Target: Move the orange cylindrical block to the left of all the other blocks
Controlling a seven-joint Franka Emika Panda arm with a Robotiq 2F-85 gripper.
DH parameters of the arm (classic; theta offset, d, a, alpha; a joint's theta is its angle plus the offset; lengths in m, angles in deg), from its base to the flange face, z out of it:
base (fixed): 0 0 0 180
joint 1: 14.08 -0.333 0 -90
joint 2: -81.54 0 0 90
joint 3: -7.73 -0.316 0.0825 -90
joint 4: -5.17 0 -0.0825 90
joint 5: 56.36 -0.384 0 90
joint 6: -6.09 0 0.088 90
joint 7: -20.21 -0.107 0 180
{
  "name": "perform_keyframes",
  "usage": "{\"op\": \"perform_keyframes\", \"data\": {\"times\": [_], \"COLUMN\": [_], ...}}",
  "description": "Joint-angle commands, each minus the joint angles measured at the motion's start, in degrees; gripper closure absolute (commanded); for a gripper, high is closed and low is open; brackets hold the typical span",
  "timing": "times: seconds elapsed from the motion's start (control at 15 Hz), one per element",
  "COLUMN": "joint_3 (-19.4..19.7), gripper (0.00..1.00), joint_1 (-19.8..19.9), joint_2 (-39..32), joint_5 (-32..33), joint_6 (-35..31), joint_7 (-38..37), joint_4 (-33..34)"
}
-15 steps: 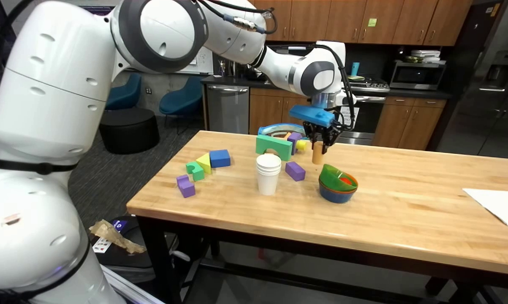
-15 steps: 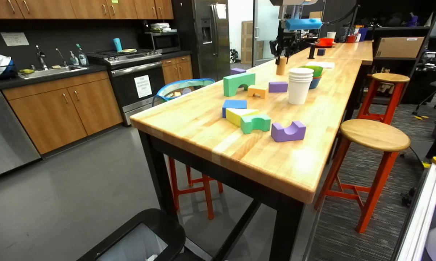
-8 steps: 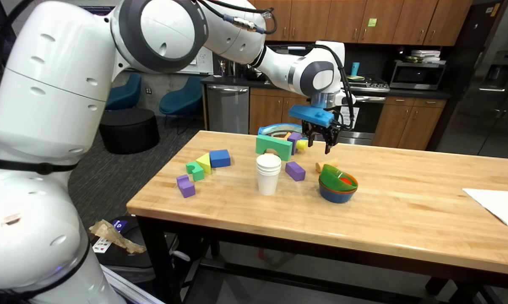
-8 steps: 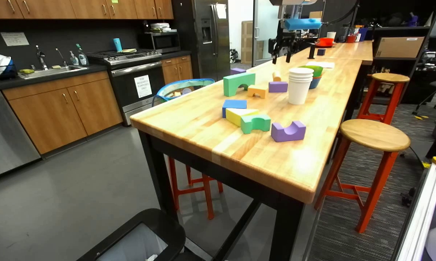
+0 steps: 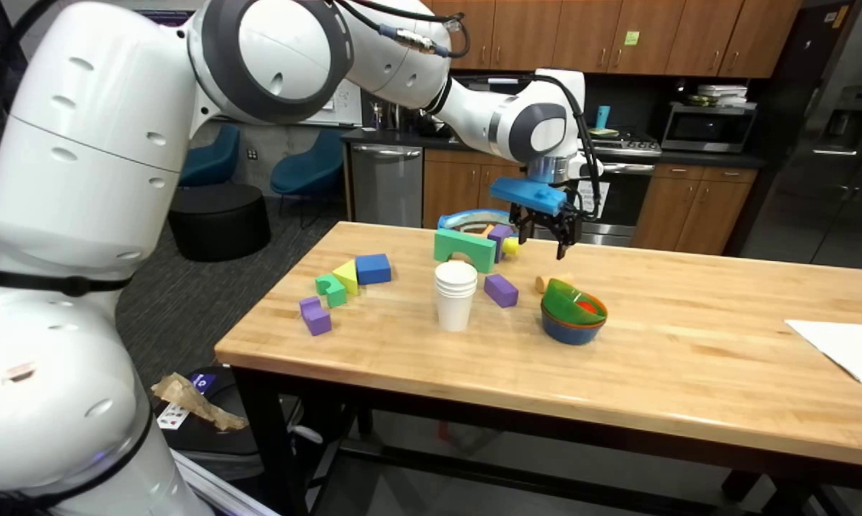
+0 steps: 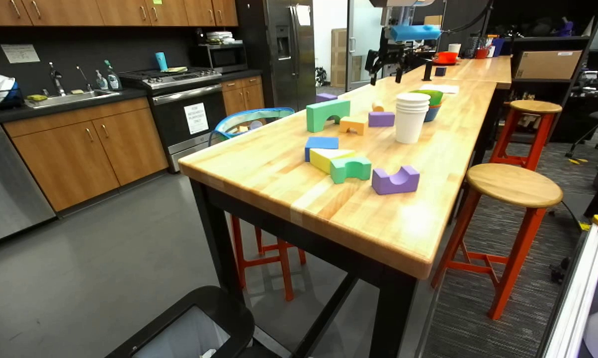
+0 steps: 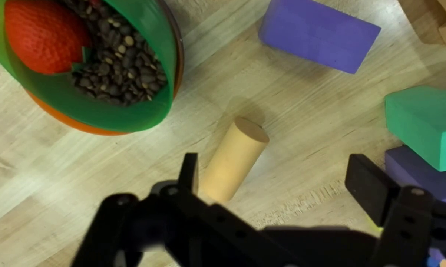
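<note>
The wooden counter (image 6: 254,169) has black legs (image 6: 395,318), and round stools (image 6: 515,185) with red legs (image 6: 515,268) stand beside it. Brown cupboards (image 6: 115,12) hang on a dark wall (image 6: 129,44). The floor (image 6: 105,268) is gray. Blue chairs (image 5: 302,172) sit near a round black seat (image 5: 219,226).

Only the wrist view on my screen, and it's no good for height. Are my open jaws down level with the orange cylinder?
Observer: No; in both exterior views the jaws hang clear of the table, higher than the orange cylindrical block.
Operator: Anything tall outside my picture?
Observer: Yes, a stack of white cups stands upright on the table.
Operator: Any blocks I'm missing?
Observer: Yes, four toward one end of the table: a blue block, a yellow wedge, a notched green block and a notched purple block.
</note>
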Motion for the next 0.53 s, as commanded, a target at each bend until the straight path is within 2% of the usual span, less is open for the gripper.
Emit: {"op": "perform_keyframes", "data": {"times": [0.0, 0.13, 0.2, 0.47], "joint_3": [-0.65, -0.71, -0.28, -0.72], "gripper": [0.00, 0.00, 0.00, 0.00], "joint_1": [0.69, 0.74, -1.84, -4.43], "joint_2": [-0.10, -0.07, 5.41, 10.14], "joint_5": [0.64, 0.85, 2.67, 5.38], "joint_6": [1.01, 1.18, 1.21, 3.39], "joint_7": [1.37, 2.36, 0.03, -0.37], "joint_4": [1.24, 1.31, -4.16, -6.83]}}
